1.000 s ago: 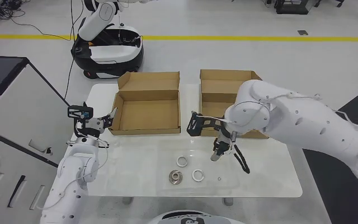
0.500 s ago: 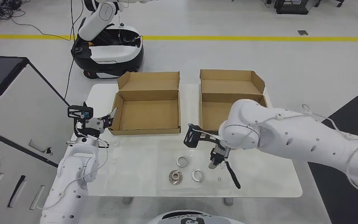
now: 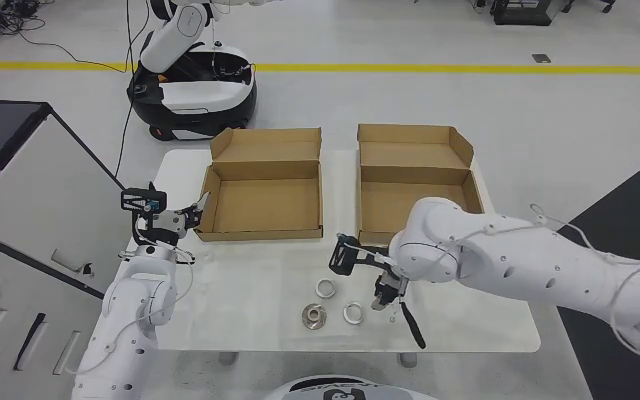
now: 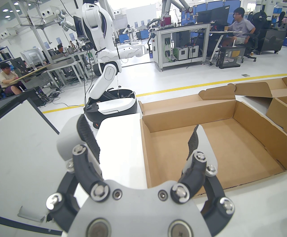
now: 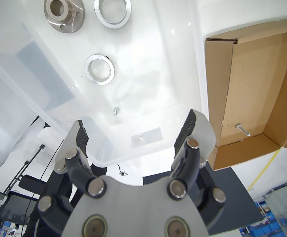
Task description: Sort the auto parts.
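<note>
Near the table's front lie two silver rings (image 3: 326, 288) (image 3: 354, 313) and a metal flange (image 3: 314, 317). The right wrist view shows the flange (image 5: 64, 14), both rings (image 5: 112, 12) (image 5: 99, 69) and a small bolt (image 5: 116, 111) on the table. My right gripper (image 3: 395, 310) (image 5: 136, 128) hangs open just above that small bolt, beside the nearer ring, holding nothing. A long bolt (image 5: 242, 129) lies in the right cardboard box (image 5: 251, 78). My left gripper (image 3: 190, 215) (image 4: 141, 139) stands open and empty at the left box's (image 4: 224, 143) outer corner.
Two open cardboard boxes (image 3: 265, 205) (image 3: 415, 195) sit side by side at the back of the white table (image 3: 250, 290). Another robot on a dark base (image 3: 195, 95) stands beyond the table. A grey cabinet (image 3: 40, 190) is at the left.
My right arm has shifted slightly sideways and lowered over the small bolt next to the rings. The left arm has stayed still.
</note>
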Action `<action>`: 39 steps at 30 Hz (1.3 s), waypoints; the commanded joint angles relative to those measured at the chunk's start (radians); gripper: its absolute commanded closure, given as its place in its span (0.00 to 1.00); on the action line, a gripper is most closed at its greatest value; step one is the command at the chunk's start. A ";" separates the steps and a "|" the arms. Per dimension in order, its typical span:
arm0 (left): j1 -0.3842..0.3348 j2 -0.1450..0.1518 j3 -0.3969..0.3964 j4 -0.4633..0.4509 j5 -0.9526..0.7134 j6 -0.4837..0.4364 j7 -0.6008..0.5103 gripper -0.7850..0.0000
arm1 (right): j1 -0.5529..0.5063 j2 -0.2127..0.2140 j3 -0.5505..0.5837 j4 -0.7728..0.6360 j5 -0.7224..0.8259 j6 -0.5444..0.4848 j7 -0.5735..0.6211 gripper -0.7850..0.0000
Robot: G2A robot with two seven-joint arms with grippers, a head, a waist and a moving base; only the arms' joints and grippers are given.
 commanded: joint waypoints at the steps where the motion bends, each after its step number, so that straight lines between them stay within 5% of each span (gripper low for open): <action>1: 0.000 0.000 0.000 0.000 0.000 0.000 0.000 0.00 | -0.009 0.001 0.001 0.000 -0.004 -0.001 0.008 0.00; 15: 0.000 0.000 0.000 0.000 0.000 0.000 0.000 0.00 | -0.090 0.001 0.007 0.009 -0.107 0.005 -0.023 0.00; 36: 0.000 0.000 0.000 0.000 0.000 0.000 0.000 0.00 | -0.111 0.043 0.029 -0.023 -0.060 -0.323 0.048 0.05; 39: 0.000 0.000 0.000 0.000 0.000 0.000 0.000 0.00 | -0.107 0.049 0.024 -0.027 -0.067 -0.331 0.048 0.23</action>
